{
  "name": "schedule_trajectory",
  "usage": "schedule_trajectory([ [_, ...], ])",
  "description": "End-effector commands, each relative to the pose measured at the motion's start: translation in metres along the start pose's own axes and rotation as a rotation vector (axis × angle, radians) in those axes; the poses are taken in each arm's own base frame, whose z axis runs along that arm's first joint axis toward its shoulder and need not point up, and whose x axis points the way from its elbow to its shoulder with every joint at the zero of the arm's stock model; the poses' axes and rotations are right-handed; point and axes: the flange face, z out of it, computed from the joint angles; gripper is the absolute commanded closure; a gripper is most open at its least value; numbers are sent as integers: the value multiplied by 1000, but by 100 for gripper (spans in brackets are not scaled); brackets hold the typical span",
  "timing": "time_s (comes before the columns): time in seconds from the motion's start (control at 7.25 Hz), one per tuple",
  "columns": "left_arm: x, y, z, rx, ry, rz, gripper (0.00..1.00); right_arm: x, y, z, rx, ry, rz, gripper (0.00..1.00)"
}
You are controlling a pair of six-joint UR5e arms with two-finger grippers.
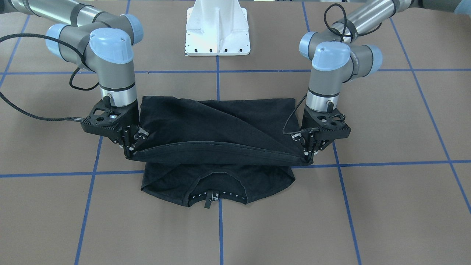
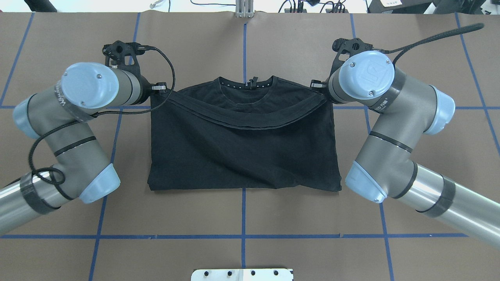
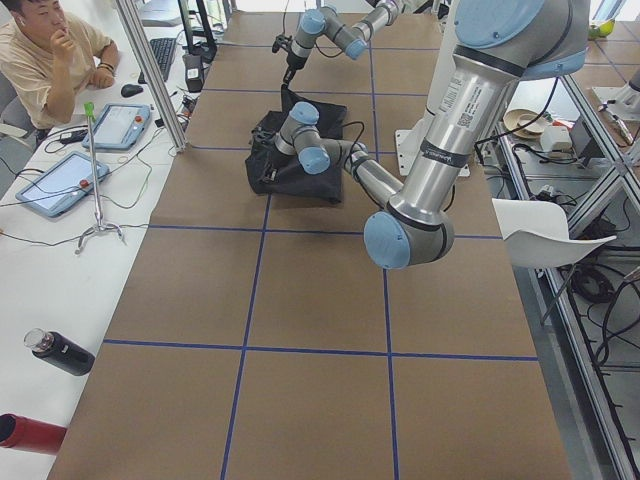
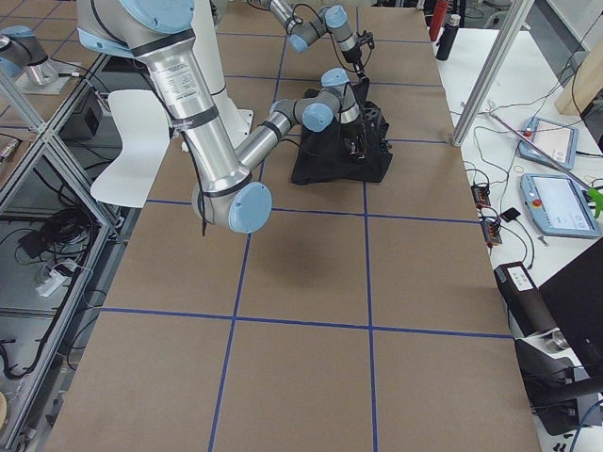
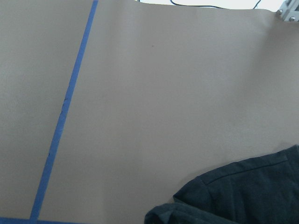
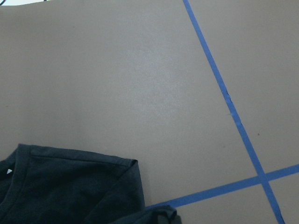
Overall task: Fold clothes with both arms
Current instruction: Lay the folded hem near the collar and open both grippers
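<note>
The black T-shirt [image 1: 217, 125] lies on the brown table, its collar [image 1: 217, 186] toward the far edge from the robot. Its lower layer is raised and held as a sagging band between both grippers, hanging just short of the collar [image 2: 246, 84]. At one end of the band my left gripper [image 1: 308, 156] is shut on the hem; it shows at the shirt's left shoulder in the overhead view [image 2: 157, 90]. My right gripper [image 1: 128, 152] pinches the other end [image 2: 318, 86]. Each wrist view catches only a bit of black cloth [image 5: 243, 196] [image 6: 70, 186]. The print is hidden.
The white pedestal base [image 1: 218, 29] stands behind the shirt. Blue tape lines [image 2: 244, 236] grid the table. In the left side view a person [image 3: 50, 60] sits at a desk with tablets, and bottles [image 3: 60, 352] lie near the table's edge.
</note>
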Motion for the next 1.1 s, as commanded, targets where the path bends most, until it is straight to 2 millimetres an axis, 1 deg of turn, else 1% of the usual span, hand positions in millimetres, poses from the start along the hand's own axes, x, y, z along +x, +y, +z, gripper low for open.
schedule_trajectory([
  [0.0, -1, -1, 4, 3, -2, 2, 100, 14, -24, 2, 20, 22, -25, 100],
  [0.14, -1, -1, 4, 4, -1, 0, 100, 18, -23, 19, 9, 52, -24, 100],
  [0.41, -1, -2, 3, 5, 3, 1, 100, 20, -26, 21, 10, 57, -24, 100],
  [0.55, 0, -3, 2, 5, 7, -1, 100, 24, -36, 18, 19, 61, -40, 100],
  [0.69, 1, -3, 0, 9, 17, -2, 87, 27, -39, 18, 22, 63, -44, 100],
  [0.83, 0, -3, -4, 29, 73, 24, 1, 21, -40, 15, 25, 54, -44, 3],
  [0.96, 1, -6, -9, 25, 103, 111, 0, 15, -42, 7, 20, 33, -42, 0],
])
